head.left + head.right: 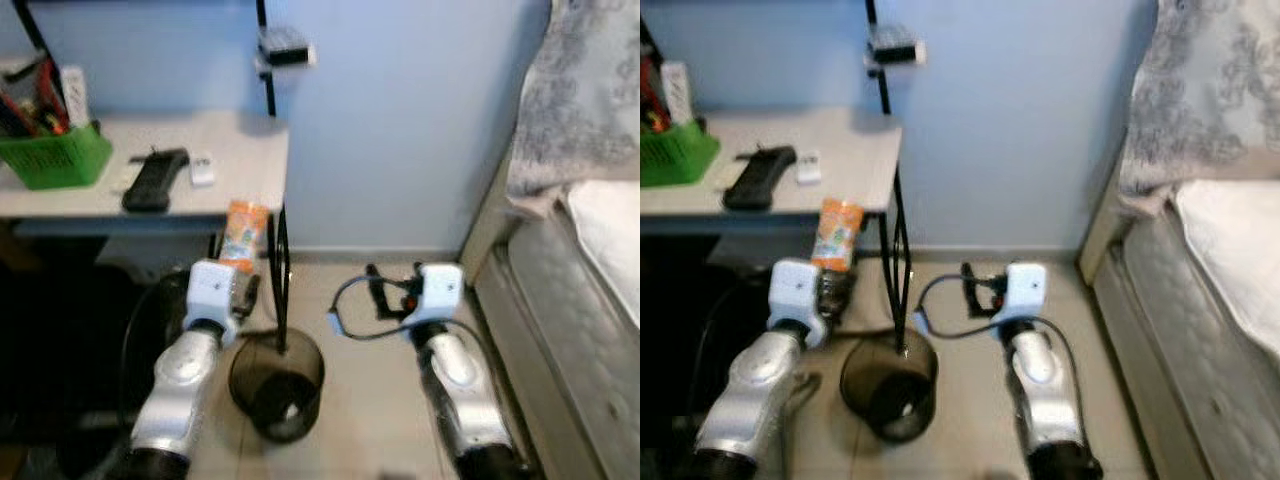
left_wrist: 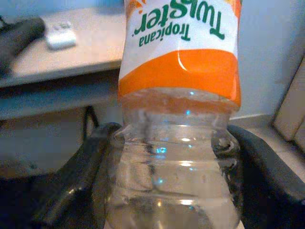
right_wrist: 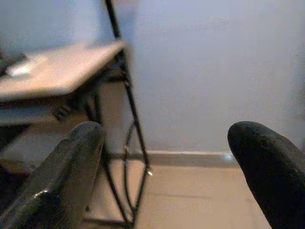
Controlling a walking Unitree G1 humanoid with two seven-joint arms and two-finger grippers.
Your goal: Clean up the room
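Plastic bottle (image 2: 178, 119) with an orange and white Tropicana Twister label, its clear body pinched between the two black fingers (image 2: 71, 186) of the left gripper (image 1: 243, 290). In the head views the bottle is held upside down in the air, just in front of the near edge of a pale desk (image 1: 235, 160) and beside the desk's thin black leg (image 1: 281, 290). Below and slightly to the right of the bottle, on the tiled floor (image 1: 370, 400), stands a small black mesh wastebasket (image 1: 277, 385) with a pale scrap at its bottom; the desk leg comes down at the basket's far rim.

The right gripper (image 1: 385, 290) is raised over the floor to the right of the basket, well apart from the bottle. Its two black fingers (image 3: 71, 171) are spread wide with nothing between them, pointing toward the light blue wall (image 1: 400, 120) and its baseboard. A black cable loops beside the right wrist.

On the desk lie a black flat object (image 1: 152, 180), a small white remote-like item (image 1: 202, 172) just beside it, and a green plastic basket (image 1: 55, 155) holding assorted things at the far left. A black pole rises against the wall with a small dark device (image 1: 282, 45) clamped to it. On the right is a bed (image 1: 575, 320) with a grey mattress and patterned grey bedding (image 1: 580, 90).
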